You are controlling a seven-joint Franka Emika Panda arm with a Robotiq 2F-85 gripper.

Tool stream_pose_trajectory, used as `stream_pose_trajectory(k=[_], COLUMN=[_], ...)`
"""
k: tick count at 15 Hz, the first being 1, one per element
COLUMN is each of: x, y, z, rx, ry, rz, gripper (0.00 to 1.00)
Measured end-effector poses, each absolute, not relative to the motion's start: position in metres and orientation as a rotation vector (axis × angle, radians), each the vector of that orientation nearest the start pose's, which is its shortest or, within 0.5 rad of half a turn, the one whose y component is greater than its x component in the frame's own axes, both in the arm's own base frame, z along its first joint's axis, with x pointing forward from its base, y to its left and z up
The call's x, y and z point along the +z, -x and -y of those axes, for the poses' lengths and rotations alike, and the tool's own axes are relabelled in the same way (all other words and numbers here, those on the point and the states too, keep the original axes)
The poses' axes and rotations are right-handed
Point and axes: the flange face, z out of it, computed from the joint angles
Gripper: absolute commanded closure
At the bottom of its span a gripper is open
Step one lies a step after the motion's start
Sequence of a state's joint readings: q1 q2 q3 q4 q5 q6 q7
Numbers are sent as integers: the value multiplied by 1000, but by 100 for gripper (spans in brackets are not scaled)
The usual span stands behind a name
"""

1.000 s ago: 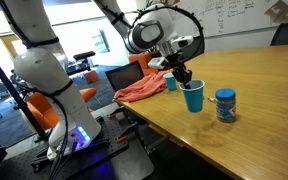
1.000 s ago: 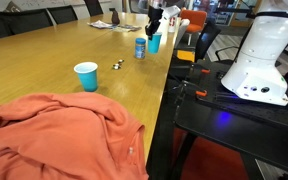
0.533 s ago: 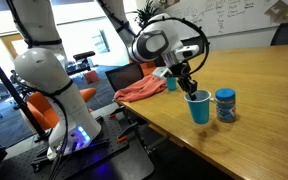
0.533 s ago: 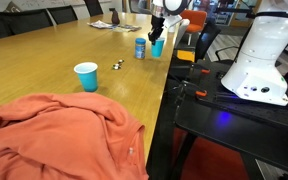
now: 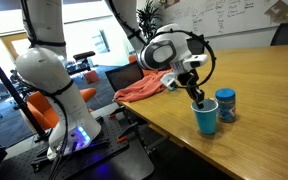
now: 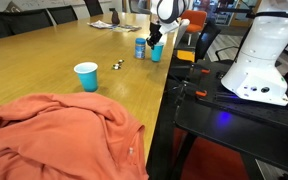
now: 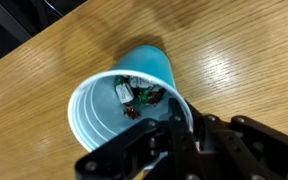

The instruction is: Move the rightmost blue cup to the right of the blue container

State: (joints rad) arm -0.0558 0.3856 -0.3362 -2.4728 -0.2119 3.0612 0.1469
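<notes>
rightmost blue cup (image 7: 106,112) | rim between jaws | gripper (image 7: 181,130) apparently clamped on rim

Salmon cloth (image 6: 54,135) heaped on wooden table (image 6: 34,60), 1 lone blue cup (image 6: 86,76) nearby, tiny dark object (image 6: 117,66) beyond.

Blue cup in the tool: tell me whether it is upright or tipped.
Upright. In an exterior view the blue cup has its open mouth facing up and base down; the tool pinches its rim.
</notes>
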Motion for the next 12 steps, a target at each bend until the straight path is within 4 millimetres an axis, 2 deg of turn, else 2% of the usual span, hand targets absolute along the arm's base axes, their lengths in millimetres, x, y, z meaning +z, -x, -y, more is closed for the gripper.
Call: stream_pose_trajectory(k=[1, 3, 6, 8, 10, 12], x=[166, 161, 165, 177, 198, 222], y=[-459, -463, -468, -471, -471, -470], z=[181, 181, 182, 183, 188, 194], rx=[-308, -303, -324, -363, -418, -449], ry=[3274, 3270, 3263, 3266, 3289, 3322], rz=[-500, -527, -549, -551, -536, -500], gripper=[69, 55, 33, 18, 3, 0])
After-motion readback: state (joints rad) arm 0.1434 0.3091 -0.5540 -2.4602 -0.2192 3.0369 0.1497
